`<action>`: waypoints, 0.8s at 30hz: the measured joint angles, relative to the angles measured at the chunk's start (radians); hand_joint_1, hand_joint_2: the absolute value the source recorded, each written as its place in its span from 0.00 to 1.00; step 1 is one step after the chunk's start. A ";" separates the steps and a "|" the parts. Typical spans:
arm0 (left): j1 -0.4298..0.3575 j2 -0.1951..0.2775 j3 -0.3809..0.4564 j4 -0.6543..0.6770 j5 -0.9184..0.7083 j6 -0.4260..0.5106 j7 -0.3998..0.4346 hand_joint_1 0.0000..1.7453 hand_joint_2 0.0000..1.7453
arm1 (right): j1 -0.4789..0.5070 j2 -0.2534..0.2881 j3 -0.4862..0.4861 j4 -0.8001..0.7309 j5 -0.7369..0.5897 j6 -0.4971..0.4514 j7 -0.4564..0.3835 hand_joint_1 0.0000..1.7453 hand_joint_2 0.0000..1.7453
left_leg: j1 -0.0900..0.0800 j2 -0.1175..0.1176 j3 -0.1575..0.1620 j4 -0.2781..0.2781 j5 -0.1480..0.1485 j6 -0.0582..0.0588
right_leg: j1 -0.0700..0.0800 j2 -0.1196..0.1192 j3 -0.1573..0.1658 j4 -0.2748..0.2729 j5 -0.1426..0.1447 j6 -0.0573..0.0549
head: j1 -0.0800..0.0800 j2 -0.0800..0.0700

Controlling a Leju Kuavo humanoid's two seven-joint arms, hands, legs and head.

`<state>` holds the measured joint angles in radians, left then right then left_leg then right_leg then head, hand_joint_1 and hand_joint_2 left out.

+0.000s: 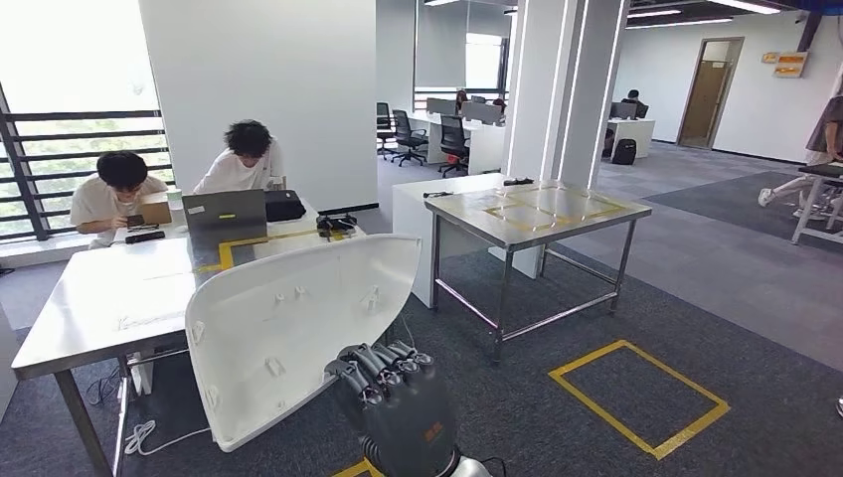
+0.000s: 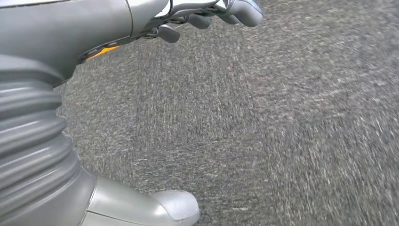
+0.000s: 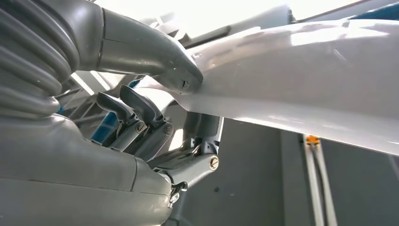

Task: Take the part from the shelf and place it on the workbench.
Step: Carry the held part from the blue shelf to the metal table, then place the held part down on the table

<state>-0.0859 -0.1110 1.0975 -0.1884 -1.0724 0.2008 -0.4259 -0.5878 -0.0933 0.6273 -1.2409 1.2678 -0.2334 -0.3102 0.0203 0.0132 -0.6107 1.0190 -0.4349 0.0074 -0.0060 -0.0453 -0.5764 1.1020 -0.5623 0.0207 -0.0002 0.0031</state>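
The part [image 1: 298, 323] is a large white moulded shell with small clips on its inner face, held up on edge low in the head view. My right hand [image 1: 396, 397] grips its lower edge from below. In the right wrist view the thumb [image 3: 155, 56] presses on the white part [image 3: 306, 80] and the darker fingers [image 3: 136, 115] curl under its rim. My left hand [image 2: 141, 19] hangs over grey carpet with fingers and thumb apart, holding nothing. The steel workbench [image 1: 537, 211], marked with yellow tape, stands ahead and to the right.
A long white table [image 1: 99, 298] at the left carries a laptop [image 1: 225, 221] and other items; two people sit behind it. A yellow taped square [image 1: 638, 397] marks the carpet at the right. A white cabinet [image 1: 418, 214] stands beside the workbench, with pillars behind.
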 joint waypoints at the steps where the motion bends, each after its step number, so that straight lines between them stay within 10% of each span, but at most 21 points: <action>1: -0.001 0.000 0.000 0.000 0.000 0.000 0.000 0.00 1.00 | 0.002 -0.001 0.000 0.002 0.000 0.000 0.001 0.97 1.00 | 0.001 -0.012 -0.001 0.000 0.001 0.003 | -0.001 0.026 -0.032 0.068 -0.034 0.003 | 0.001 0.000; 4: 0.000 0.000 0.000 0.000 -0.001 -0.002 0.000 0.00 1.00 | 0.012 -0.006 -0.001 0.010 0.000 0.000 0.002 0.97 1.00 | 0.001 -0.054 -0.005 0.004 0.002 0.004 | -0.002 0.043 -0.103 0.201 -0.068 0.005 | 0.003 0.000; 9: 0.001 -0.001 0.000 0.000 0.000 -0.031 -0.008 0.00 1.00 | 0.013 -0.006 -0.003 0.015 0.001 -0.001 0.008 0.97 1.00 | 0.001 -0.108 -0.011 0.014 0.004 -0.011 | -0.004 0.080 0.012 -0.067 0.065 -0.008 | 0.003 0.000; 17: 0.005 0.008 0.003 0.000 0.007 -0.108 -0.028 0.00 1.00 | 0.011 0.014 -0.018 0.013 0.017 -0.003 0.024 0.97 1.00 | -0.003 -0.100 0.030 -0.063 0.024 0.008 | -0.007 0.078 0.031 -0.106 0.076 -0.005 | -0.003 0.000; 22: 0.006 0.007 0.005 0.000 0.007 -0.120 -0.024 0.00 1.00 | 0.010 0.015 -0.025 0.014 0.028 -0.001 0.023 0.97 1.00 | 0.020 -0.083 0.071 -0.116 0.036 -0.002 | -0.022 0.060 -0.088 0.116 -0.031 0.026 | 0.000 0.000; 24: 0.007 0.004 0.006 0.000 0.006 -0.123 -0.024 0.00 1.00 | 0.013 0.014 -0.026 0.015 0.030 0.000 0.023 0.97 1.00 | 0.036 -0.082 0.069 -0.098 0.022 -0.023 | -0.041 0.057 -0.086 0.097 0.003 0.050 | 0.001 0.000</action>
<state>-0.0784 -0.1075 1.1030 -0.1879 -1.0660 0.0780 -0.4498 -0.5746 -0.0790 0.6013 -1.2255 1.2976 -0.2335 -0.2876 0.0565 -0.0688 -0.5421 0.9213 -0.4131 -0.0158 -0.0469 0.0122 -0.6626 1.1985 -0.5589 0.0707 0.0006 0.0031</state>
